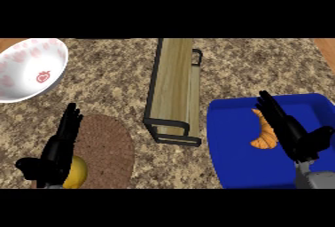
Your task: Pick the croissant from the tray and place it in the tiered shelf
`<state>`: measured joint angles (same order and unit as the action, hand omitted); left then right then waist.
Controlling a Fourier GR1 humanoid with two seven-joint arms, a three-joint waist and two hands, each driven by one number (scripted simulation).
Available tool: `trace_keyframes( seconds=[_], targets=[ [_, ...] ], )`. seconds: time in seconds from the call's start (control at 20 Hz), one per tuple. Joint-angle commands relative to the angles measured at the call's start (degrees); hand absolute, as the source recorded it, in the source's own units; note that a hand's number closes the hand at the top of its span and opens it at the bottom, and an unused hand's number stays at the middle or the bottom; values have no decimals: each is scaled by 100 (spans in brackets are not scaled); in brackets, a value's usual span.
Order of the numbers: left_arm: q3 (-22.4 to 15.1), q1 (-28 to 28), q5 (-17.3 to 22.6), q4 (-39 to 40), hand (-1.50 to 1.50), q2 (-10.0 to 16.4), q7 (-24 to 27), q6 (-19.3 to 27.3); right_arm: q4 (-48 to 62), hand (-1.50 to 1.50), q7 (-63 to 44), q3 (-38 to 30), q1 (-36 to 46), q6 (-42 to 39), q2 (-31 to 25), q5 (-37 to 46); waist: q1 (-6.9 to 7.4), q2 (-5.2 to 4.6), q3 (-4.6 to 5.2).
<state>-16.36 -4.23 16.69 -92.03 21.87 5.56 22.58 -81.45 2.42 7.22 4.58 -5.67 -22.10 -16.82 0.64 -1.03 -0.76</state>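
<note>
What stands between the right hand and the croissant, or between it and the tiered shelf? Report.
Nothing visible. The open right hand is right beside the croissant on the blue tray; between croissant and tiered shelf there is only the tray's left rim and counter.

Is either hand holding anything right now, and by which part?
Nothing held. Right hand open, fingers straight, beside the croissant in the blue tray; left hand open too.

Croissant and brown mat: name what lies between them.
Head view: the tiered shelf stands between the brown mat and the croissant, beside a strip of the blue tray.
</note>
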Motion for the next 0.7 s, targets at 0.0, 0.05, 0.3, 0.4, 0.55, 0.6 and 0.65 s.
trace_keyframes(
  seconds=[0.0,0.05,0.3,0.4,0.55,0.6,0.65],
  targets=[
    [58,-23,-80,262,0,184,-30,-231,-66,-150,-196,-171,-216,752,68,386,-98,105,80],
    [40,150,-110,192,0,214,-276,-72,-13,-150,-253,-484,-487,1290,-184,624,-292,115,85],
    [-162,-252,-232,471,0,490,-303,-317,1059,-150,-1173,-1515,-1388,2740,-1657,1855,-889,-116,220],
    [-336,-343,-232,544,0,565,-402,-546,851,150,-1354,-2144,-1301,3849,-1008,1531,-671,98,113],
    [-463,363,-274,995,0,401,-688,-782,105,-150,-777,-2020,-1351,4497,185,1313,-408,103,83],
    [-447,291,-206,892,0,421,-693,-911,-181,-150,-411,-2036,-1751,4314,384,1133,-312,121,78],
    [-358,613,-218,1136,0,430,-721,-1106,-437,-150,-541,-1966,-1703,4146,268,1153,-223,109,81]
  ],
)
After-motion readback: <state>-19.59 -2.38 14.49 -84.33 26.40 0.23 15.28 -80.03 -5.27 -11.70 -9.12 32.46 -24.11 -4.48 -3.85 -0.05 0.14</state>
